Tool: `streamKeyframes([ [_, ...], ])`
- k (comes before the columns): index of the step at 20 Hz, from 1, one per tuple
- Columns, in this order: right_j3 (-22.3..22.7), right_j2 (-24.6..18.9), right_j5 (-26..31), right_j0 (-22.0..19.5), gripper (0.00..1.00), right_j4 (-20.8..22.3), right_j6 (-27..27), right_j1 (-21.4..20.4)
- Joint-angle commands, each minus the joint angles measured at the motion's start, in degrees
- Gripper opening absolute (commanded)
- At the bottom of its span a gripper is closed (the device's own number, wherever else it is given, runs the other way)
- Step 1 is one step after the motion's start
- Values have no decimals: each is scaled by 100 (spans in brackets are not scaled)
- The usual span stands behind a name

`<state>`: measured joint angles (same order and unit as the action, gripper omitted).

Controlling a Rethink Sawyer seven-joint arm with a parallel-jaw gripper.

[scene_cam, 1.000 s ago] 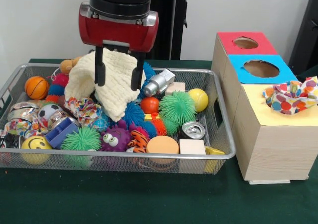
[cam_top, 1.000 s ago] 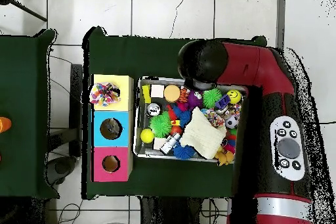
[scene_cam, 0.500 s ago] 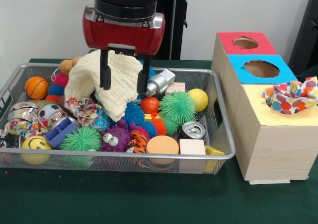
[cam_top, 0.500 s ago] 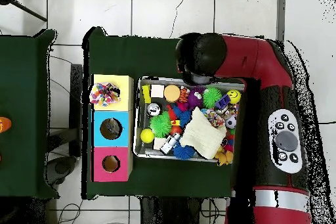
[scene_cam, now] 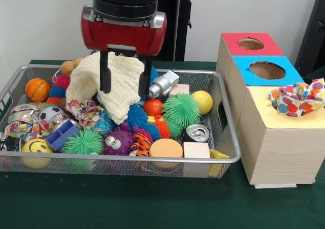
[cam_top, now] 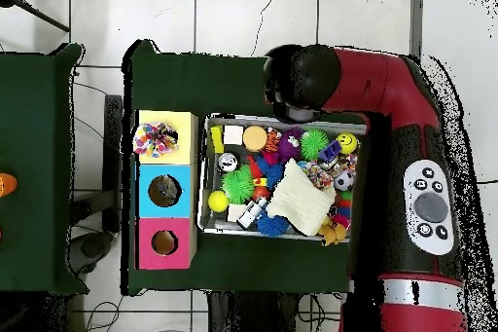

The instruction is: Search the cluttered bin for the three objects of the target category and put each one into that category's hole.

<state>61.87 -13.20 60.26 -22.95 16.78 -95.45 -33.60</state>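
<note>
The robot's hand [scene_cam: 123, 79] hangs with fingers spread wide before a cream cloth [scene_cam: 118, 89], at 12 o'clock in the toy-filled wire bin [scene_cam: 229, 157] on the green worktop [scene_cam: 152, 203].

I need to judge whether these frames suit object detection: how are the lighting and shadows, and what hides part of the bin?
Front view: even, soft light, only faint shading under the bin's rim, a small glint on the silver can; the gripper hangs in front of the cream cloth. Overhead view: flat light, no strong shadows; the arm hangs over the bin's upper edge.
</note>
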Motion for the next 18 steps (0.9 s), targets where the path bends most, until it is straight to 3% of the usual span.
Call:
streamKeyframes([
  [1, -654, -580, 1259, -353, 100, 458, 2276, 470],
  [5, -45, -563, 993, -179, 100, 289, 1770, 193],
  [10, 274, -539, 735, -124, 100, 267, 1514, 96],
  [14, 358, -560, 684, -191, 100, 308, 1644, 47],
  [18, 59, -628, 696, -295, 100, 419, 1876, 277],
])
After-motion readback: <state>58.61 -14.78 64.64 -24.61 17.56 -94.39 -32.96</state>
